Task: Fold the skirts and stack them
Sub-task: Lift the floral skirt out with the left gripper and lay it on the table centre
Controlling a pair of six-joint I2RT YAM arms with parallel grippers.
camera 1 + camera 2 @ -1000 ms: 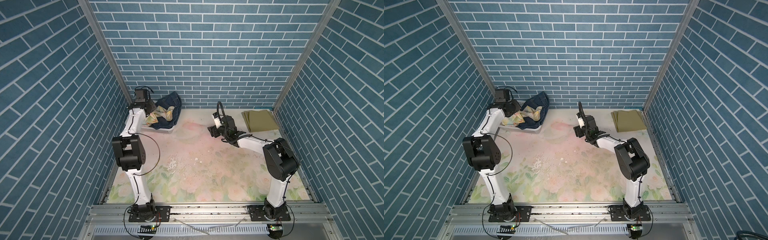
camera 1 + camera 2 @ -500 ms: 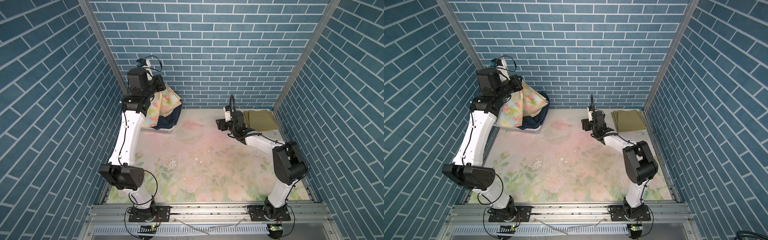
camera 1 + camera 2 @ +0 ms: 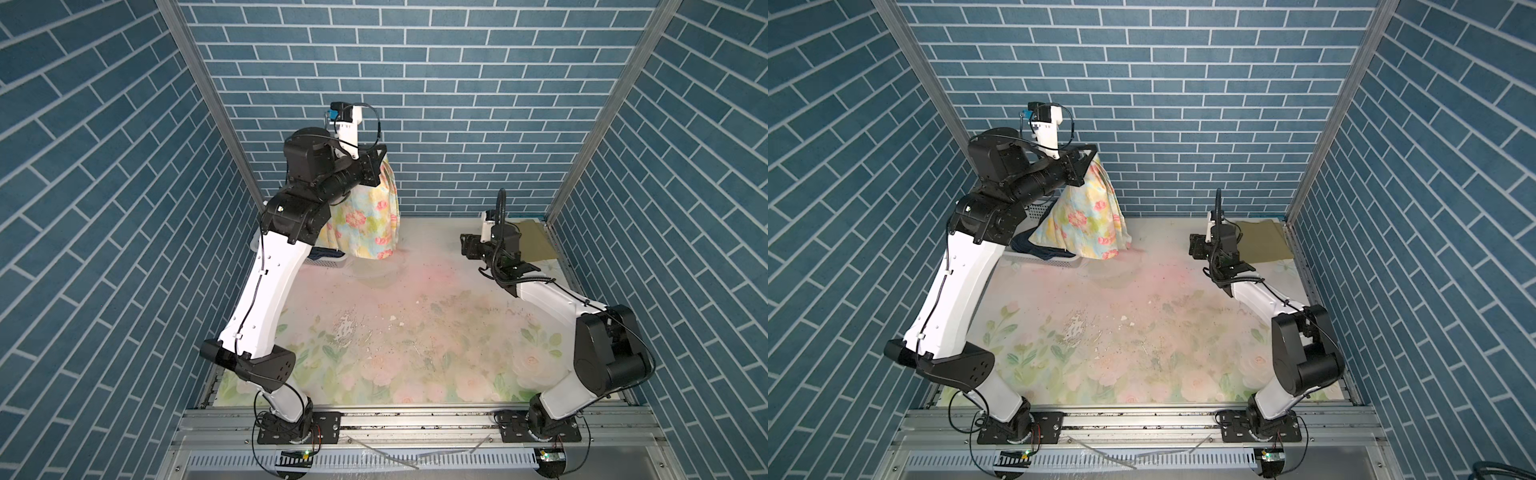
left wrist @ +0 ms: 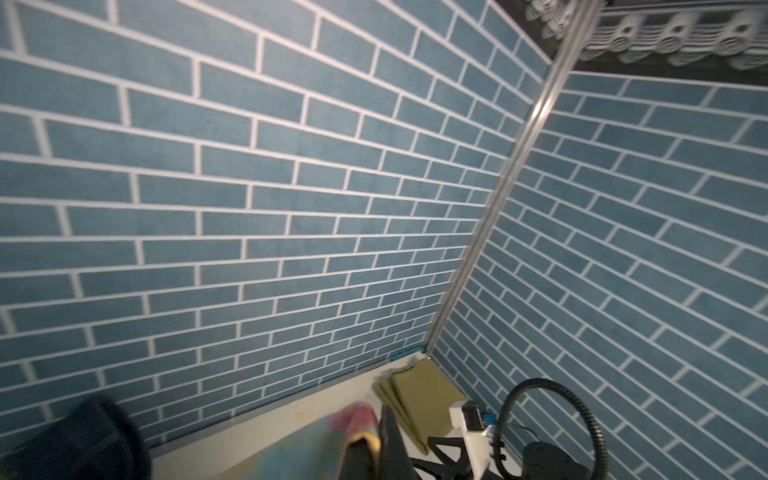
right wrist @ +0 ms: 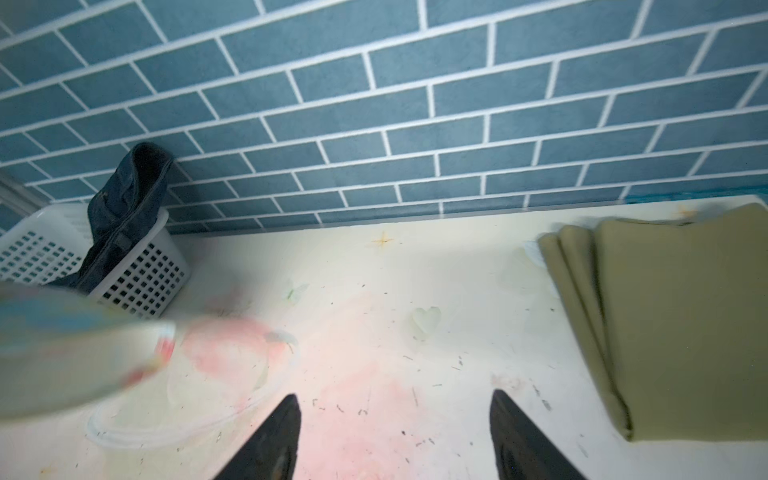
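Note:
My left gripper (image 3: 380,156) is raised high near the back wall and shut on the top edge of the floral skirt (image 3: 365,220), which hangs spread below it, its hem near the basket's right end. The left wrist view shows a blurred fold of the floral skirt (image 4: 361,419) pinched between the jaws. The dark denim skirt (image 5: 129,208) drapes over the rim of the white basket (image 5: 145,274). The olive skirt (image 5: 681,324) lies folded flat at the back right corner. My right gripper (image 3: 467,247) hovers low beside the olive skirt, open and empty, fingers (image 5: 274,440) wide apart.
The table carries a worn floral mat (image 3: 415,340) with scuffs and flakes at its middle. The white basket (image 3: 1025,259) stands at the back left corner, partly hidden by my left arm. Blue brick walls close three sides.
My left arm rose from the basket and swung right, lifting the floral skirt out so it hangs free. My right gripper drew back toward the olive skirt, staying open.

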